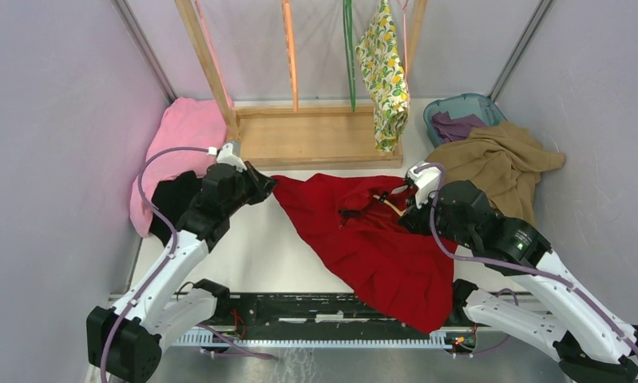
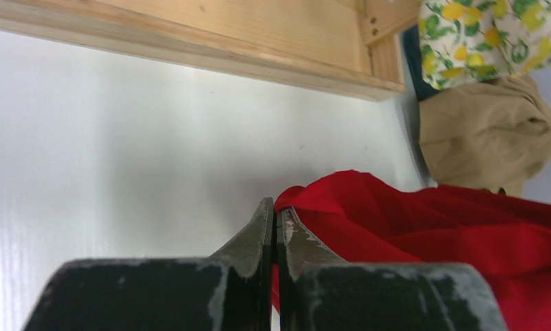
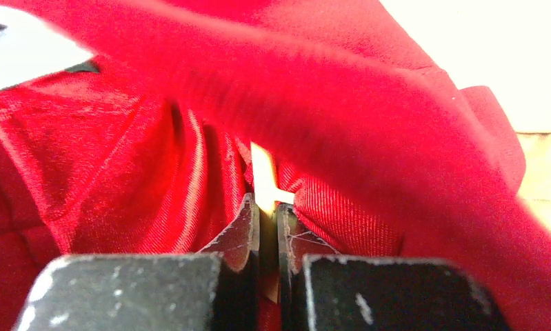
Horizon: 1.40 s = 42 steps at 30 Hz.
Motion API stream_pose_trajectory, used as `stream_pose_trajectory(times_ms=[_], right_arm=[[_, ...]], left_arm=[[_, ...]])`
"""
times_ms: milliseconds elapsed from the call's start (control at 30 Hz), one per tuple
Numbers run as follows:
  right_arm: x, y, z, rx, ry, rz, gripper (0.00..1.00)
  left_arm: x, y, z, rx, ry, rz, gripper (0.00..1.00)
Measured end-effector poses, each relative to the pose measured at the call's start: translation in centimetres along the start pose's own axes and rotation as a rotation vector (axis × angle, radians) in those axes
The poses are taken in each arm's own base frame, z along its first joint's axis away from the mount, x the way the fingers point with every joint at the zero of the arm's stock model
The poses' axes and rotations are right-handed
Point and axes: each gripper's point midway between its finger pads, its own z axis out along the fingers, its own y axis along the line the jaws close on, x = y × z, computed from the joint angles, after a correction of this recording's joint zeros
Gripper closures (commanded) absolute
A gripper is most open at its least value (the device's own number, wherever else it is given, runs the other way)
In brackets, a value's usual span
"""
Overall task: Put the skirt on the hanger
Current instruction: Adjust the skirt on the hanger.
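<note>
Lemon-print skirt [image 1: 383, 76] is hanging long-axis vertical at the wooden rack's [image 1: 315, 140] right end, beyond both arms, nearer the right gripper [image 3: 267, 210], which is pinching a pale strip [image 3: 262, 172] in the red garment [image 1: 371, 239] while the left gripper [image 2: 275, 214] is clamping its corner.

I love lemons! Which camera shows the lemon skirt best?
The top camera: the whole skirt shows, hanging at the wooden rack. The left wrist camera catches only a corner. The right wrist camera sees just red cloth.

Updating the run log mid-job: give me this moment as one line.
red skirt: not yet hanging at rack | left hand: shut on red garment corner | right hand: shut on pale strip amid red garment
</note>
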Motion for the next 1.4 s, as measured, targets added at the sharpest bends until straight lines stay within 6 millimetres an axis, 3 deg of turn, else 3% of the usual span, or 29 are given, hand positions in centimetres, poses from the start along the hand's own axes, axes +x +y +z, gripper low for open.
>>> stream_pose_trajectory(times_ms=[200, 433, 767, 1100, 1267, 1400], right_arm=[[0.1, -0.7, -0.9, 0.032, -0.017, 0.003, 0.99], [-0.5, -0.8, -2.0, 0.04, -0.052, 0.012, 0.99], [-0.4, 0.5, -2.1, -0.032, -0.041, 0.019, 0.99], [0.4, 2.0, -0.9, -0.109, 0.015, 0.031, 0.99], [0.7, 2.1, -0.6, -0.118, 0.028, 0.032, 0.99], [1.1, 1.8, -0.4, -0.102, 0.037, 0.03, 0.99]], left_arm=[[-1.0, 2.4, 0.0, -0.086, -0.036, -0.024, 0.97], [-0.5, 4.0, -0.2, -0.147, -0.051, -0.027, 0.97], [0.7, 6.4, 0.2, -0.227, -0.049, -0.026, 0.97], [-1.6, 7.2, -0.7, -0.302, -0.148, -0.021, 0.96], [-3.4, 5.9, -0.7, -0.293, -0.155, -0.013, 0.63], [-4.3, 4.2, -1.6, -0.23, -0.163, -0.01, 0.56]])
